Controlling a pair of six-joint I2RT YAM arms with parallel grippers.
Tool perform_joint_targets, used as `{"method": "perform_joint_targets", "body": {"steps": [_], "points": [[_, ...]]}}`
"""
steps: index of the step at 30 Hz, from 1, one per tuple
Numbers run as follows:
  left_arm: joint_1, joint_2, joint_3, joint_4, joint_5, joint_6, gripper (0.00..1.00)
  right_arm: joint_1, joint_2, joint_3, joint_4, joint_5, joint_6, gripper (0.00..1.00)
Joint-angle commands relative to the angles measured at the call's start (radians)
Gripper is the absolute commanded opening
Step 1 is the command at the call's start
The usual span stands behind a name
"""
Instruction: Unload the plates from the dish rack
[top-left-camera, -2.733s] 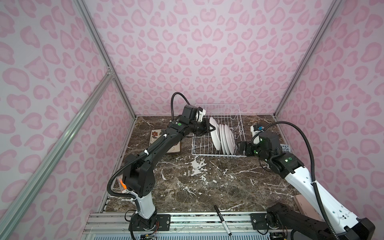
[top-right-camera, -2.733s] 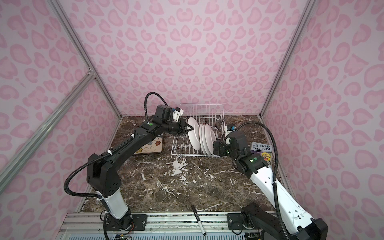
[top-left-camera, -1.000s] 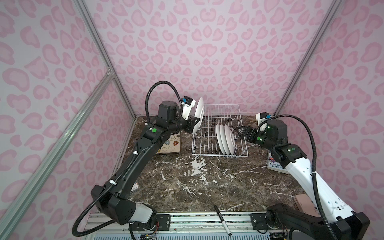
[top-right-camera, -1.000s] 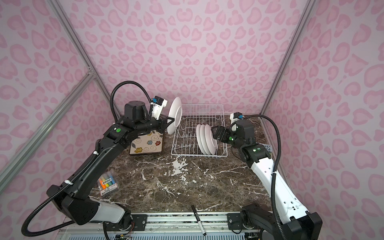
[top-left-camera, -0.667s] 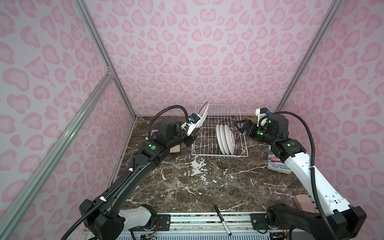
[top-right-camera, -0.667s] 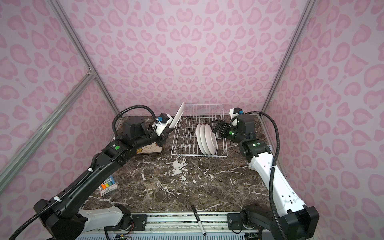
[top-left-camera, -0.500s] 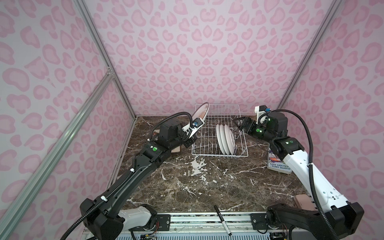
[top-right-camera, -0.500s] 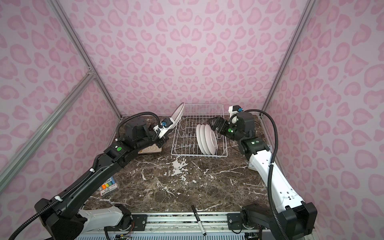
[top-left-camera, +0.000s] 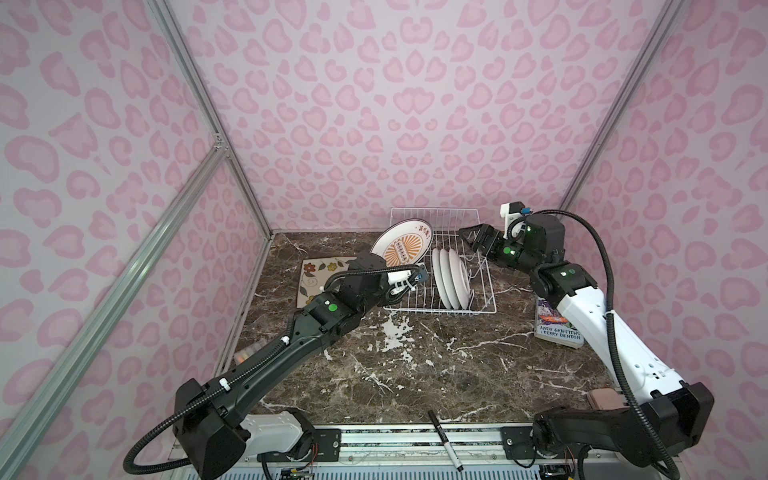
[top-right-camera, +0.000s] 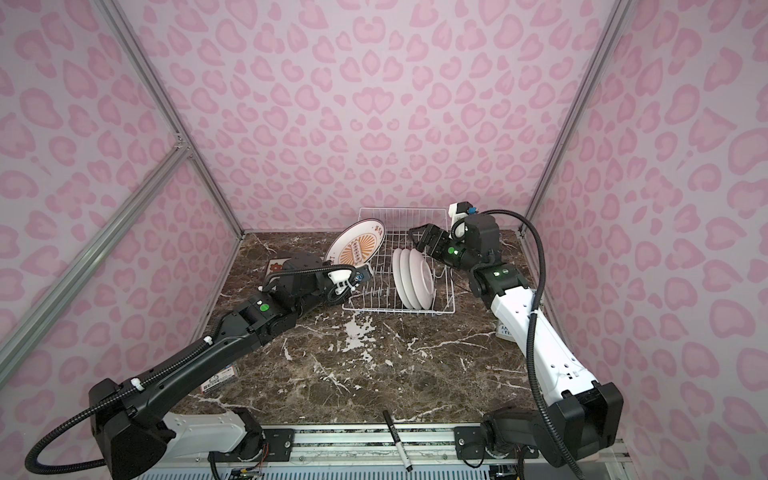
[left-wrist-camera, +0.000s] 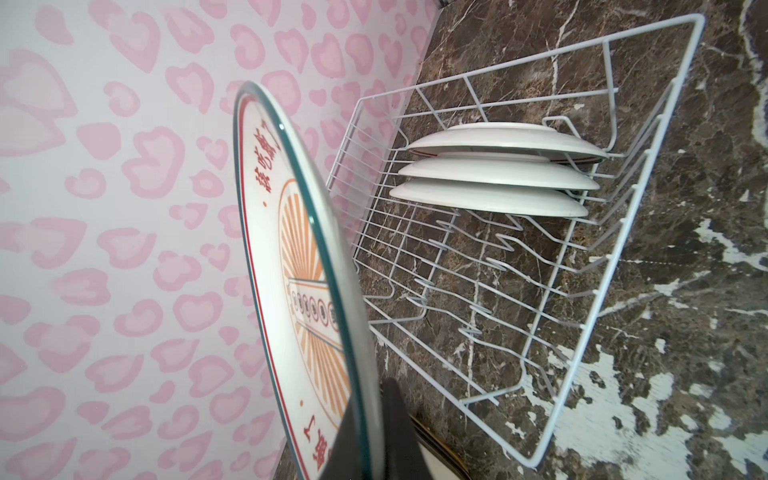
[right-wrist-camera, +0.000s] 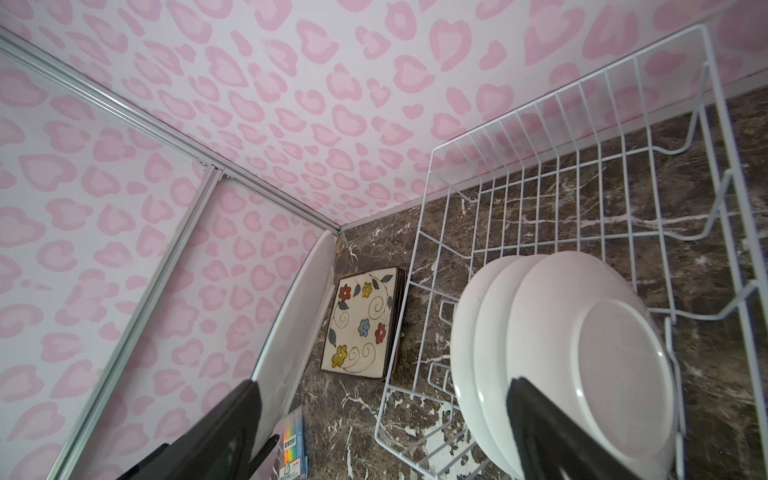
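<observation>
My left gripper is shut on the lower rim of a round white plate with an orange sunburst. The plate is tilted face up over the left edge of the white wire dish rack. Three white plates stand on edge in the rack. My right gripper hangs open above the rack's right rim, holding nothing. A square flowered plate lies flat left of the rack.
A book lies on the marble table right of the rack, under my right arm. A black marker rests on the front rail. A pack of coloured pens sits by the left wall. A pink object lies at the front right.
My left arm has brought the sunburst plate down from upright beside the rack and tipped it face up. My right gripper has moved back and up over the rack's right side.
</observation>
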Motion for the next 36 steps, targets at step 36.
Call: {"method": "perform_joint_targets", "body": {"steps": [36], "points": [[-0.138,0.134,-0.037,0.173,-0.173,0.196,0.04,0.091,0.253,0.130,-0.218,0.016,-0.065,0.55]]}}
